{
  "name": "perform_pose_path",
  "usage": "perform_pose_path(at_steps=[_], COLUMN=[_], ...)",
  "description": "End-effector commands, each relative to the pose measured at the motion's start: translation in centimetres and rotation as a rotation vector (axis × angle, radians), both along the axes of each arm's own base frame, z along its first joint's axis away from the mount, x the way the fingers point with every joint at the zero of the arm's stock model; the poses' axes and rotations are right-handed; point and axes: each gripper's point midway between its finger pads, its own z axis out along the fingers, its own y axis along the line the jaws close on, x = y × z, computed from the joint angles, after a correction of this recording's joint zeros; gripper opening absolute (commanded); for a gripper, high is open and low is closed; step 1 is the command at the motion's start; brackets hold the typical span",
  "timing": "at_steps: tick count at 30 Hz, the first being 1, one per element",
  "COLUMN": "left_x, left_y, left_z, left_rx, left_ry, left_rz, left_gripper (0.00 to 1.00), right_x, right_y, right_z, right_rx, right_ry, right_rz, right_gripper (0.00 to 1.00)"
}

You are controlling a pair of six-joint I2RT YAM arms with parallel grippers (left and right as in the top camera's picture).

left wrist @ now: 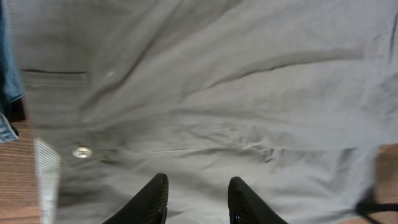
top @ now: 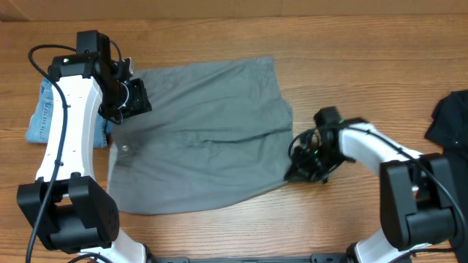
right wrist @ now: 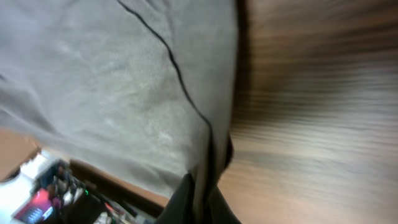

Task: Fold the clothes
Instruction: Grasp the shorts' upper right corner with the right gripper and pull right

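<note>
The grey shorts (top: 205, 139) lie spread flat across the middle of the wooden table, waistband to the left, with a metal button (left wrist: 81, 152) showing. My left gripper (top: 130, 102) hovers over the waistband's far corner. Its jaws (left wrist: 198, 199) stand apart, with only cloth (left wrist: 217, 93) beneath them. My right gripper (top: 296, 169) is at the near right leg hem. In the right wrist view its fingers (right wrist: 200, 199) are pinched shut on the edge of the grey cloth (right wrist: 112, 81).
Light-blue denim shorts (top: 44, 113) lie at the left, partly under the left arm, and their edge (left wrist: 7, 74) shows beside the grey waistband. A black garment (top: 450, 120) sits at the right edge. Bare wood (top: 344, 66) surrounds the shorts.
</note>
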Motion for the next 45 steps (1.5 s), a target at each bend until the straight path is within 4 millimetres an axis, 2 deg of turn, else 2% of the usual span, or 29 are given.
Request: perform_pose_path(at_steps=[1,3,5,7,9,11,14,15,18,22,26,29,32,33,35,37,39,40,42,44,45], left_x=[0.4,0.5,0.6,0.7,0.8,0.9,0.8,0.8,0.6,0.5,0.3,-0.1,-0.9,-1.1,-1.3,-1.4,-1.4,-1.4,-1.3,-1.1,-1.1], left_y=[-0.2,-0.2,-0.2,-0.1,-0.1,-0.1,-0.1,-0.1,-0.2,-0.2,-0.2,-0.3,-0.5,-0.6,-1.0,-1.2,-1.3,-1.3,-1.3,-1.2,-1.2], left_z=[0.4,0.4,0.5,0.5,0.5,0.5,0.5,0.5,0.5,0.4,0.4,0.3,0.2,0.2,0.2,0.1,0.1,0.1,0.1,0.2,0.2], left_rx=[-0.006,-0.005,-0.005,-0.004,-0.004,-0.003,-0.003,-0.004,-0.004,-0.005,-0.006,-0.009,-0.011,-0.010,-0.011,-0.011,-0.009,-0.009,-0.008,-0.007,-0.007], left_ry=[-0.017,-0.020,-0.025,-0.031,-0.035,-0.037,-0.036,-0.035,-0.027,-0.023,-0.015,0.002,0.033,0.039,0.050,0.054,0.053,0.053,0.050,0.042,0.039], left_rz=[-0.021,-0.021,-0.021,-0.021,-0.021,-0.021,-0.021,-0.021,-0.021,-0.021,-0.021,-0.022,-0.037,-0.048,-0.056,-0.062,-0.065,-0.066,-0.065,-0.065,-0.065], left_gripper=[0.36,0.36,0.36,0.36,0.36,0.36,0.36,0.36,0.36,0.36,0.36,0.36,0.35,0.35,0.34,0.34,0.34,0.35,0.35,0.35,0.35], right_x=[5.1,6.8,8.5,10.4,12.0,13.4,14.7,14.7,14.1,12.1,10.1,8.5,7.6,7.4,7.3,7.1,6.9,7.1,8.2,10.0,10.8], right_y=[-3.5,-4.4,-4.2,-3.5,-3.0,-2.6,-2.7,-3.4,-5.9,-9.3,-12.0,-12.1,-9.8,-8.5,-6.7,-6.1,-5.3,-5.0,-3.9,-2.5,-2.3], right_z=[4.5,7.8,10.4,12.3,12.7,12.6,12.1,11.9,11.1,9.5,7.3,5.3,3.5,3.0,2.7,2.6,3.7,4.4,7.4,12.0,13.5], right_rx=[-0.145,-0.180,-0.167,-0.143,-0.137,-0.129,-0.145,-0.174,-0.263,-0.329,-0.342,-0.286,-0.149,-0.078,0.028,0.060,0.117,0.145,0.239,0.379,0.409], right_ry=[-0.190,-0.232,-0.295,-0.375,-0.431,-0.482,-0.529,-0.526,-0.474,-0.362,-0.268,-0.215,-0.245,-0.268,-0.309,-0.308,-0.297,-0.305,-0.348,-0.449,-0.490], right_rz=[0.019,0.028,0.020,0.011,-0.017,-0.031,-0.027,-0.034,-0.066,-0.119,-0.187,-0.200,-0.137,-0.115,-0.089,-0.090,-0.097,-0.100,-0.107,-0.102,-0.098], right_gripper=[0.04,0.04,0.04,0.04,0.04,0.15,0.52,0.57,0.59,0.59,0.52,0.59,0.62,0.60,0.45,0.21,0.07,0.04,0.04,0.04,0.04])
